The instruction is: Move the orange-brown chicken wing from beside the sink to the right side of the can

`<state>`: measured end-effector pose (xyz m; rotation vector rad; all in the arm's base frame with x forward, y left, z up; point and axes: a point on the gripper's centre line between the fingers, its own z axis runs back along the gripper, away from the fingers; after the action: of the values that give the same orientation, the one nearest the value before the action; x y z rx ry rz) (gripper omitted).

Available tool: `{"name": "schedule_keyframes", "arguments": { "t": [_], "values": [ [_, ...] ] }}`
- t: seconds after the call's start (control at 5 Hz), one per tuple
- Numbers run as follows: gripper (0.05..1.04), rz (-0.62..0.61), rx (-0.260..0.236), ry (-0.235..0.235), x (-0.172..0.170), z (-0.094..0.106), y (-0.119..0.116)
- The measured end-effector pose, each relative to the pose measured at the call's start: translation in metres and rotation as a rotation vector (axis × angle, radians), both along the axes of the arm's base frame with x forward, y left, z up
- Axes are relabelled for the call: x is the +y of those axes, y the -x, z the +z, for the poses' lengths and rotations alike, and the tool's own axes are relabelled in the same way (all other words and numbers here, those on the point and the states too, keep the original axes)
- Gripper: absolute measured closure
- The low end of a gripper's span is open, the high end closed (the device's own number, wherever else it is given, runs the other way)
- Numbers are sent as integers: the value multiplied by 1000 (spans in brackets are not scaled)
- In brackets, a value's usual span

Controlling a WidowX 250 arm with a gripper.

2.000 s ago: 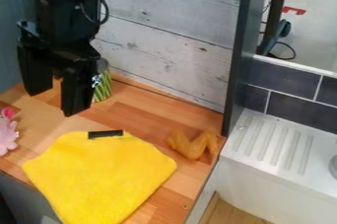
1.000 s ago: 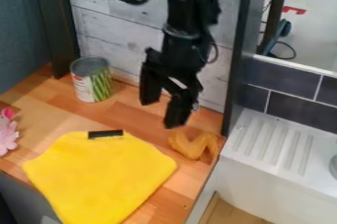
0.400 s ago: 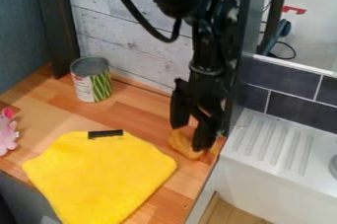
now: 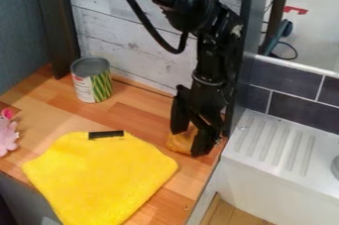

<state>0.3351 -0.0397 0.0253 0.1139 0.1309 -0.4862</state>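
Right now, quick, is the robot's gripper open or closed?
Gripper: open, fingers apart around the orange toy chicken wing; whether they touch it can't be told.

I have my black arm (image 4: 210,45) at the right end of the wooden desk (image 4: 136,115), its jaws spread and pointing down around a lumpy orange piece (image 4: 179,142). Just beside it I see a yellow cloth (image 4: 99,174) with a black strip (image 4: 106,134) on its upper edge. Behind the cloth stands a can (image 4: 92,81); a pink plush toy (image 4: 7,136) sits at the left, and a white ridged drainboard (image 4: 270,144) lies at the right.
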Motion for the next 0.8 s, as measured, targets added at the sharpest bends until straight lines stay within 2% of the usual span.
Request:
{"name": "schedule_keyframes", "arguments": {
  "t": [0.2,0.4,0.6,0.8],
  "values": [
    [83,-12,-8,-39,-1,-2,-2],
    [83,-18,7,-58,-1,-10,-2],
    [139,-15,6,-41,-3,-11,-3],
    [366,4,10,-23,-2,-13,-3]
  ]
}}
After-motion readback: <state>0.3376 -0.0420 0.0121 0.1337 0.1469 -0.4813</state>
